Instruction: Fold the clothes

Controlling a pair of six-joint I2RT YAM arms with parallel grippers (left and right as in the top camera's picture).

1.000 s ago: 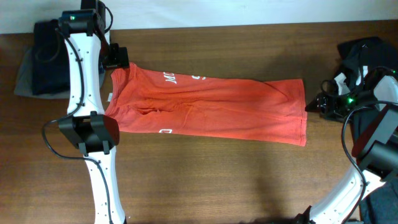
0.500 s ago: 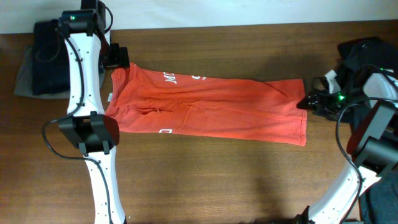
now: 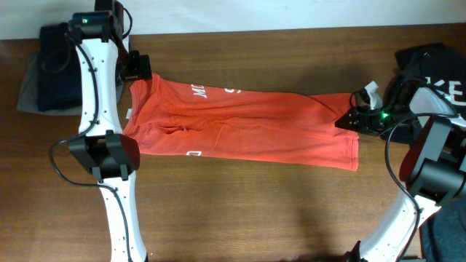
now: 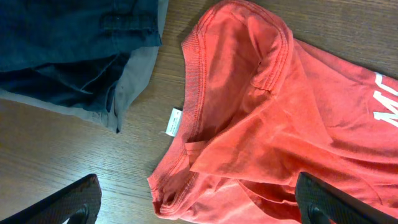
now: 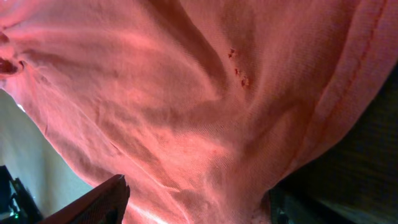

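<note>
The orange-red T-shirt [image 3: 247,124] lies folded lengthwise across the table, collar to the left and hem to the right, with white lettering showing near its far edge. My left gripper [image 3: 138,69] hovers at the collar end. In the left wrist view its fingers [image 4: 199,208] are wide open over the collar [image 4: 236,93], holding nothing. My right gripper [image 3: 346,121] is at the shirt's right hem edge. In the right wrist view its fingers [image 5: 196,202] are open with shirt fabric [image 5: 186,93] filling the gap between them.
A pile of dark and grey clothes [image 3: 47,69] lies at the back left, right beside the collar, and also shows in the left wrist view [image 4: 62,50]. More dark clothing [image 3: 429,62] lies at the right edge. The shirt's white tag [image 4: 173,121] rests on the wooden table [image 3: 240,211].
My right gripper has moved left from beside the dark clothes onto the shirt's right hem edge. The left arm and the shirt have not moved.
</note>
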